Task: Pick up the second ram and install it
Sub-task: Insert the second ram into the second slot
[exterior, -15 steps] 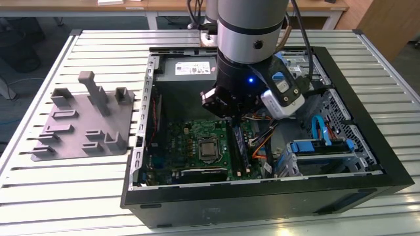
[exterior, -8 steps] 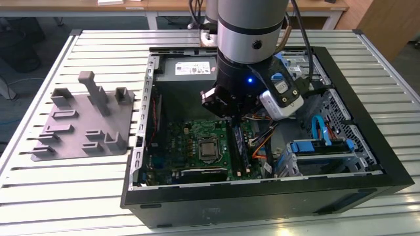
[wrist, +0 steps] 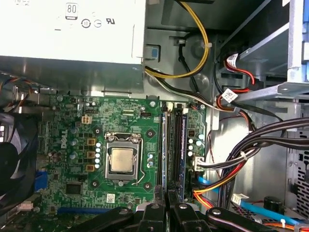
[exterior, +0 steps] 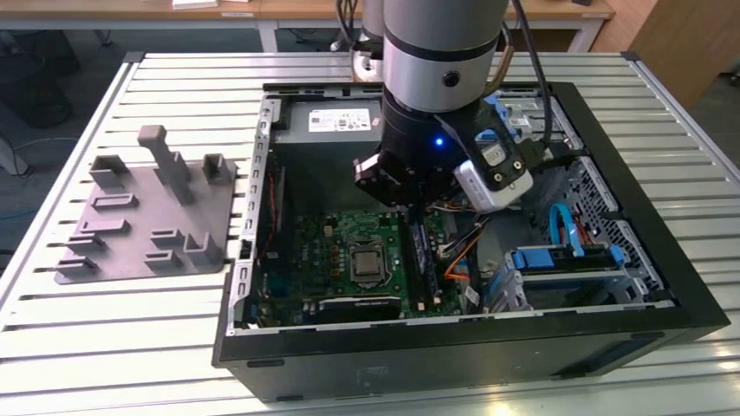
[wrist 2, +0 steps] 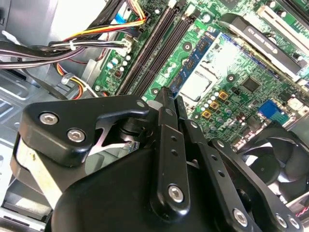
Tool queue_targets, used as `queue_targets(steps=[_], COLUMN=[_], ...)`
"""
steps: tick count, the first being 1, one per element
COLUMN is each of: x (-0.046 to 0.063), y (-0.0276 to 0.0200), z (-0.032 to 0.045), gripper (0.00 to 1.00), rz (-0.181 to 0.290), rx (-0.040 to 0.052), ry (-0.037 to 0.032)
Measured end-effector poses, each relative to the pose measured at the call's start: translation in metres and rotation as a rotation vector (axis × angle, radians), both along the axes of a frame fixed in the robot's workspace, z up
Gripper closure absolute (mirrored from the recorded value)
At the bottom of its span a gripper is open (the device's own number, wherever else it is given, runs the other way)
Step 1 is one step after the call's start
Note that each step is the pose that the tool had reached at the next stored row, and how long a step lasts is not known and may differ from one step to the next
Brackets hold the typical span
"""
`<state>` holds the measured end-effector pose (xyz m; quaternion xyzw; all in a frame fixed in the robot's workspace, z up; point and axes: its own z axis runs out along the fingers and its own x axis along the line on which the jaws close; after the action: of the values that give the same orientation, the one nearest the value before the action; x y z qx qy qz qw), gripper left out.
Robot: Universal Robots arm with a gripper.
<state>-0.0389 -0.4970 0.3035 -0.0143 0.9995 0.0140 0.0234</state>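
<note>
In both wrist views my gripper [wrist 2: 164, 94] [wrist: 168, 200] hangs inside the open computer case with its fingers drawn together. The second ram [wrist 2: 195, 58], a thin blue stick with dark chips, runs out from the fingertips. It lies parallel to the black memory slots [wrist 2: 152, 50] and just above the green motherboard [wrist 2: 231, 77]. The same stick [wrist: 182, 150] shows edge-on beside the slots in the first wrist view. In the exterior view the arm's wrist [exterior: 439, 156] covers the fingers, and the slot area [exterior: 424, 260] lies below it.
The silver processor socket [wrist: 123, 162] sits beside the slots. Cable bundles [wrist: 241, 150] and drive cages [exterior: 567, 260] crowd the other side. The power supply [wrist: 72, 38] stands at the far end and a fan [wrist 2: 275, 154] is close by. A grey peg tray [exterior: 127, 251] lies outside the case.
</note>
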Motion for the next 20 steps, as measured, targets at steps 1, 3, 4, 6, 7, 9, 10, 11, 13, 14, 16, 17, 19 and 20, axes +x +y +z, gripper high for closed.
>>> queue_targets(steps=[1, 3, 4, 6, 7, 9, 10, 11, 13, 14, 16, 17, 19, 20], x=[0.0000, 0.0000, 0.0000, 0.0000, 0.0000, 0.0000, 0.0000, 0.0000, 0.0000, 0.0000, 0.0000, 0.0000, 0.0000, 0.0000], y=[0.0000, 0.0000, 0.0000, 0.0000, 0.0000, 0.0000, 0.0000, 0.0000, 0.0000, 0.0000, 0.0000, 0.0000, 0.0000, 0.0000], z=[0.0000, -0.0001, -0.0001, -0.0001, -0.0001, -0.0001, -0.0002, -0.0002, -0.0002, -0.0002, -0.0002, -0.0002, -0.0003, -0.0004], gripper=[0.86, 0.86, 0.86, 0.86, 0.86, 0.86, 0.86, 0.86, 0.86, 0.86, 0.86, 0.86, 0.86, 0.86], rz=[-0.004, -0.012, -0.016, -0.024, -0.028, -0.036, -0.040, -0.044, -0.046, -0.046, -0.046, -0.046, -0.046, -0.046], rx=[0.0000, 0.0001, 0.0001, 0.0001, 0.0000, 0.0000, 0.0000, 0.0000, 0.0000, 0.0000, 0.0000, -0.0002, -0.0007, -0.0009], ry=[0.0000, 0.0000, 0.0000, 0.0000, 0.0000, 0.0000, 0.0000, 0.0000, 0.0000, 0.0000, 0.0000, 0.0000, 0.0000, 0.0000])
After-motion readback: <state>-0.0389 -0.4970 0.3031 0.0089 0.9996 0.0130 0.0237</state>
